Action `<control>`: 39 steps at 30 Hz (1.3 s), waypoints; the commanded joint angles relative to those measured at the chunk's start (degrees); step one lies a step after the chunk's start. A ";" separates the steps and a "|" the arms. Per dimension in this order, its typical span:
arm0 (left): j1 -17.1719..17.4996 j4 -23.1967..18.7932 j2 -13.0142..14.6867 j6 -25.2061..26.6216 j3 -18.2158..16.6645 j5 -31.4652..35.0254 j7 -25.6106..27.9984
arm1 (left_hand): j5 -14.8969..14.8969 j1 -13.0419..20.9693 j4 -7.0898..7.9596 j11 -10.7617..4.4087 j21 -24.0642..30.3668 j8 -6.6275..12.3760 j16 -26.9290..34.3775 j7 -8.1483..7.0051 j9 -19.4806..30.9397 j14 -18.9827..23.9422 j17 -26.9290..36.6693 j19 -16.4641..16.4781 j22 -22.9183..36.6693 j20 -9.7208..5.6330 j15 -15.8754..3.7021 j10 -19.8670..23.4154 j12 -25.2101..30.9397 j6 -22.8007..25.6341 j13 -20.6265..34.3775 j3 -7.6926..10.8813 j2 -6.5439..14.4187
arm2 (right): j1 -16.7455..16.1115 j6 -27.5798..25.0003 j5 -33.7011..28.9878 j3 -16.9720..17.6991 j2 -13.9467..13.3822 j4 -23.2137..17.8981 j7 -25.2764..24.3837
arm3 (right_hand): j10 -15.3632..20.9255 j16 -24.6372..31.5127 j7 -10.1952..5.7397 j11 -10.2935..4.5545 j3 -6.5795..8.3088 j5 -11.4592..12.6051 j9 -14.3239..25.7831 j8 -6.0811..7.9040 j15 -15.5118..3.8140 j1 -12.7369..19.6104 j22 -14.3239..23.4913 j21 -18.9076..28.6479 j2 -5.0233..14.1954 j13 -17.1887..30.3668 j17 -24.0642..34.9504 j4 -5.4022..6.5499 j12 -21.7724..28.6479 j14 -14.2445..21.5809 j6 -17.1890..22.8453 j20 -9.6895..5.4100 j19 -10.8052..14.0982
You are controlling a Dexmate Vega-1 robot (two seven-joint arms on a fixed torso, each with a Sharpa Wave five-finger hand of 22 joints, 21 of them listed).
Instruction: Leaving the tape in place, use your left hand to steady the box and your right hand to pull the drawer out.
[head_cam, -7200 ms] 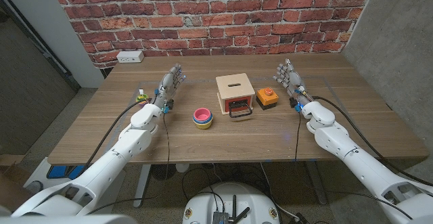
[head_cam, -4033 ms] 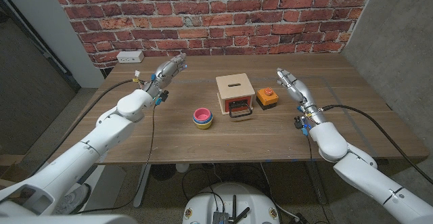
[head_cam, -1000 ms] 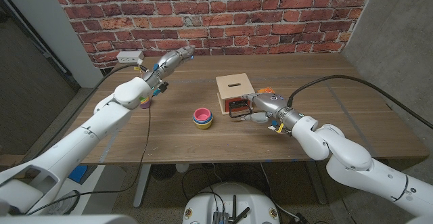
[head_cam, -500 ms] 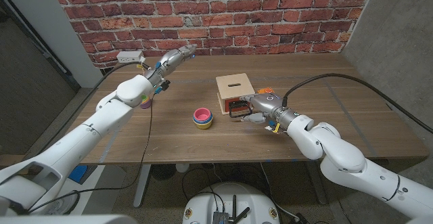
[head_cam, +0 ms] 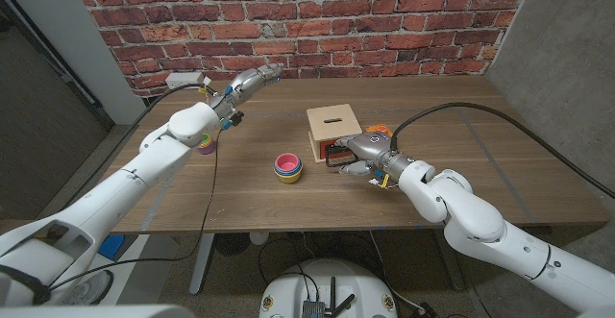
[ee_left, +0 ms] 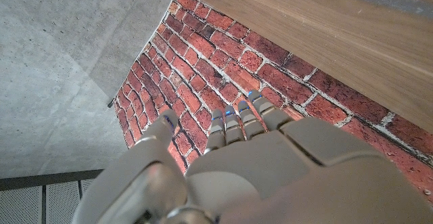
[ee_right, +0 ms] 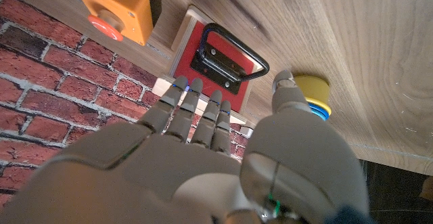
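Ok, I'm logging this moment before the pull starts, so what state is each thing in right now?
wooden box: upright, untouched by either hand.
drawer: closed.
black handle: not gripped, hanging free.
right hand: fingers apart, just short of the handle, holding nothing.
left hand: raised near the brick wall, far from the box, fingers extended.
orange button box: red button unpressed, as far as shown.
stacked cups: nested, upright.

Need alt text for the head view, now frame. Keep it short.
The robot's right hand, fingers apart, reaches in at the black handle on the red drawer front of a wooden box on a wooden table. Its left hand is raised far from the box, near the brick wall; stacked cups sit beside the box.
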 commanded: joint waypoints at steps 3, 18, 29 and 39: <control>-3.10 3.35 -1.40 -1.66 1.89 1.31 -2.01 | -0.15 -0.59 -0.15 0.01 0.25 0.48 0.26 0.15 0.25 0.73 0.19 0.50 0.13 -3.24 -0.41 0.51 0.25 0.60 0.14 0.43 0.78 | 1.21 1.62 -2.56 -0.86 2.26 0.91 3.35 | 1.30 0.67 -0.16 -0.21 0.47 -0.22 0.15 0.43 -8.09 1.20 0.19 0.09 -0.03 0.09 0.20 0.28 0.15 1.58 1.29 -0.62 1.50; -5.20 5.71 -2.44 -3.02 3.07 2.09 -3.59 | -0.17 -0.79 -0.36 0.00 0.17 0.36 0.11 0.13 0.25 0.81 0.18 0.41 0.13 -3.31 -0.40 0.62 0.10 0.78 0.15 0.79 0.79 | 2.45 4.01 -2.40 -1.46 3.36 2.64 4.58 | 2.47 0.97 -0.95 -0.58 0.66 -0.65 0.16 0.47 -8.41 2.54 0.46 1.33 0.53 0.04 0.22 0.67 -0.24 2.39 2.87 -3.38 6.05; -5.83 5.74 -2.35 -3.29 3.39 2.46 -4.33 | -0.18 -0.91 -0.44 -0.04 0.16 0.30 0.05 0.08 0.26 0.83 0.19 0.45 0.13 -3.33 -0.35 0.68 0.04 0.83 0.15 0.97 0.79 | 2.41 4.58 -1.44 -1.20 3.17 3.17 4.84 | 3.03 0.84 -1.13 -0.59 0.08 -1.03 0.18 0.18 -7.93 2.11 0.78 2.75 0.74 0.10 0.54 1.29 -0.55 1.73 3.27 -4.83 10.53; -5.96 5.13 -2.12 -2.85 3.63 2.71 -4.75 | -0.20 -1.09 -0.56 0.11 0.16 0.22 -0.02 0.10 0.26 0.82 0.19 0.51 0.13 -3.42 -0.38 0.67 -0.06 0.85 0.16 1.21 0.77 | 2.97 5.31 -0.40 -1.22 2.91 4.15 4.98 | 3.80 1.07 -1.29 -0.59 -0.12 -1.13 0.20 0.28 -8.08 1.94 0.86 3.03 1.05 0.15 0.77 1.47 -0.45 2.00 3.99 -5.01 11.62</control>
